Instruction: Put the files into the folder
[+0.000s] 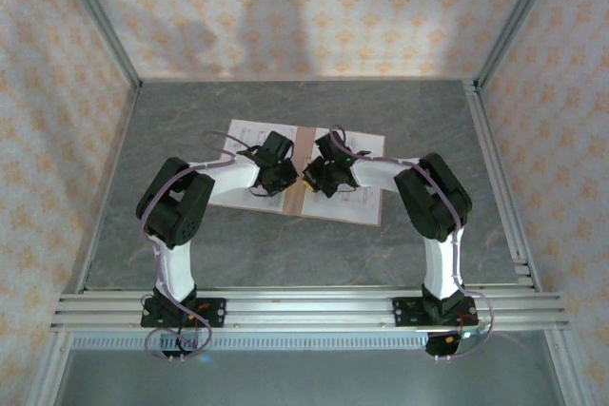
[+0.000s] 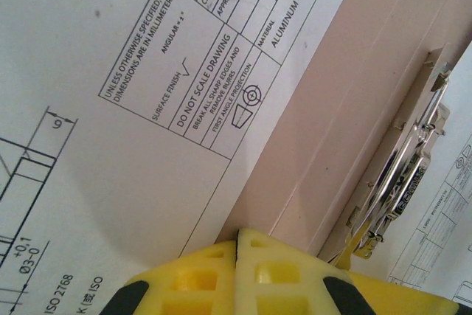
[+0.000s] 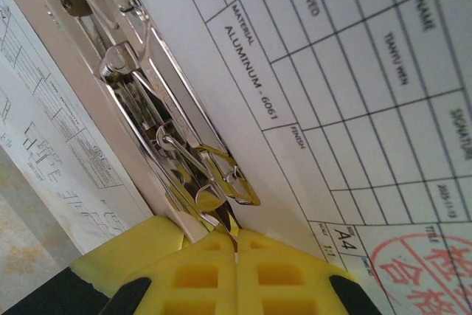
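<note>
The folder (image 1: 304, 136) lies open, its spine running near to far between the arms. The closed right gripper (image 3: 236, 240) has its tips at the metal clip (image 3: 147, 127). The left gripper (image 2: 237, 240), closed, sits just left.

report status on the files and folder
Left pincer shut, tips at edge of files. Right pincer shut at metal clip. Folder open, files on both halves. No obstruction seen.

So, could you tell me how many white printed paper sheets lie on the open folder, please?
2. One white printed paper sheet lies left of the spine of the pinkish-brown card folder, the other right of it; more may be hidden underneath.
</note>
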Available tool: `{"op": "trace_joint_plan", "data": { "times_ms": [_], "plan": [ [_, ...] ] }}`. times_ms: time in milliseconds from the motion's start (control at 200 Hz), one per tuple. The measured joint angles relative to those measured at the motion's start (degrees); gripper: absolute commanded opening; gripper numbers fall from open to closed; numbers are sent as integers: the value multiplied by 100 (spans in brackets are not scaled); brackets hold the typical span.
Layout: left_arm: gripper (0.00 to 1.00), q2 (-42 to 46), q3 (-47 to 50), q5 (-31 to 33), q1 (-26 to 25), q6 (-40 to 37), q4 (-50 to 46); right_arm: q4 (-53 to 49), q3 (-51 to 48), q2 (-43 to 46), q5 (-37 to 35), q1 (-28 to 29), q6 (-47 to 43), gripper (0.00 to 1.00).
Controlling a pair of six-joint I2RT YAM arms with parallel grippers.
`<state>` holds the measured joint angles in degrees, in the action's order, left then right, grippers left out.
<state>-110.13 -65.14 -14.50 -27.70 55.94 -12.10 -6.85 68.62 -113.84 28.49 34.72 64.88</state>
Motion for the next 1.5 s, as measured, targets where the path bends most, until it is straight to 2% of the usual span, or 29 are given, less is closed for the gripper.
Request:
{"op": "trace_joint_plan", "data": {
  "times_ms": [365,1496],
  "plan": [
    [0,-28,0,0,33,0,103,-83,149,-79,-22,20,46,6],
    [0,-39,0,-2,31,0,149,-219,33,160,-258,96,83,15]
  ]
}}
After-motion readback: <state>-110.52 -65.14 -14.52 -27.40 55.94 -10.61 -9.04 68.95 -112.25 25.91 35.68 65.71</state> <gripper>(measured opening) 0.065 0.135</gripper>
